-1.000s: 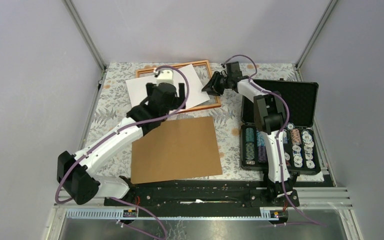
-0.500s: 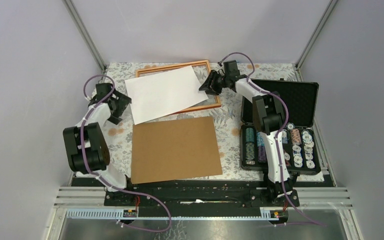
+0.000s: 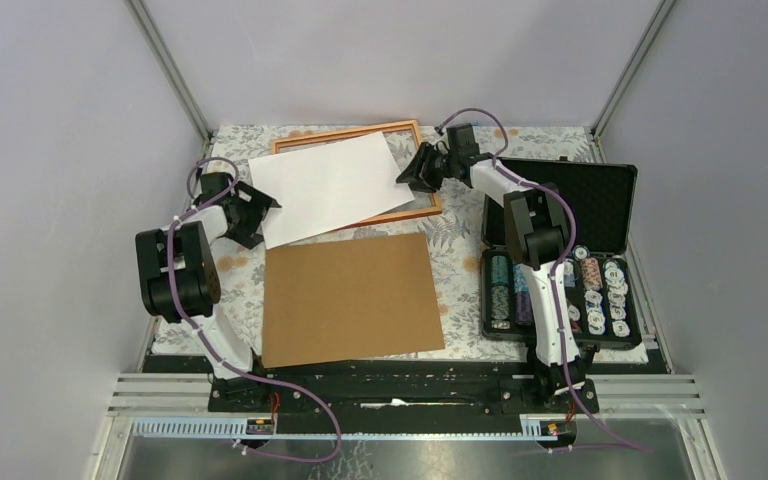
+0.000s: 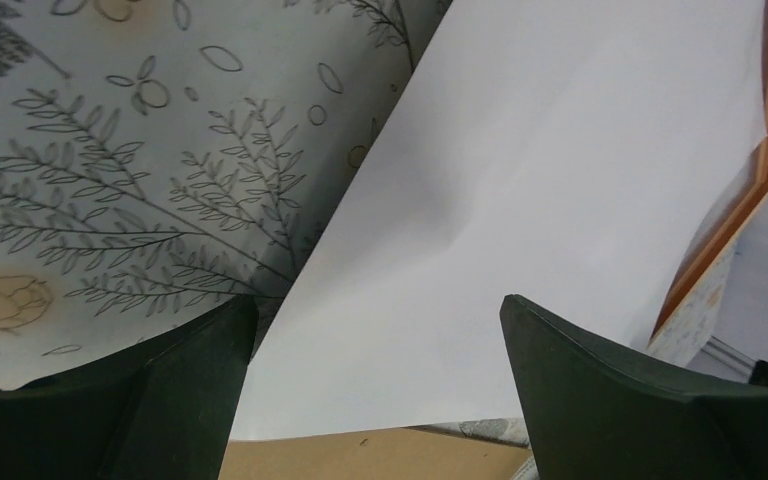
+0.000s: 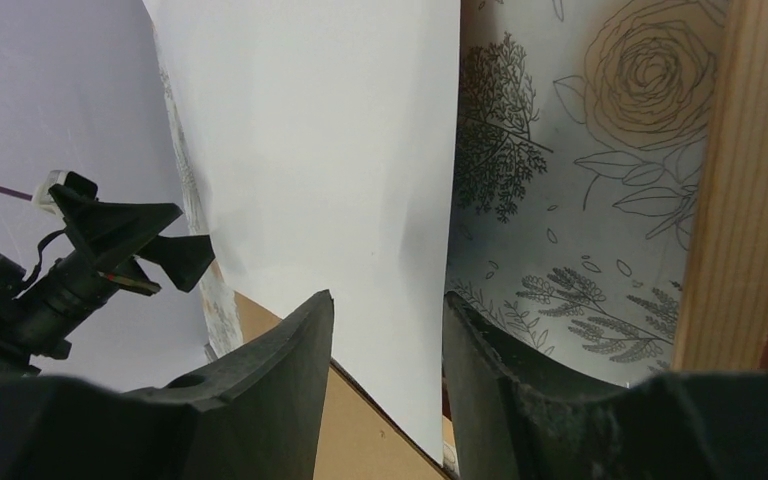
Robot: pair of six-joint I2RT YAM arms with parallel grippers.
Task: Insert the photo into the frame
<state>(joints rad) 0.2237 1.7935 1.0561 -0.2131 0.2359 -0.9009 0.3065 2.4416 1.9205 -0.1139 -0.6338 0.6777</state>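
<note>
At the left, the left end effector [image 3: 253, 210] sat low over the bench [image 3: 460, 262], its jaws spread wide and holding nothing. It pointed at the near-left corner of the photo [image 3: 328, 186], which lay just ahead of its fingertips and, in the left wrist view, spanned the gap between them.

The photo lay white side up, askew across the frame [image 3: 350, 133]. Its long axis ran left to right, but was turned so that the left end swung toward the robot. That near-left corner overhung the frame onto the bench, while the far-left part of the frame showed uncovered.

Squaring the sheet would probably mean pushing this overhanging corner away from the robot, and the left arm was the nearer one for it. The brown backing board [image 3: 353, 298] lay just beside the photo's near edge and left little room there.

At the photo's right end, the right end effector [image 3: 412, 172] stood with its jaws a narrow gap apart. The sheet's edge showed in that gap, apparently unclamped. Farther right, the open case of chips [image 3: 595, 205] sat well apart.
</note>
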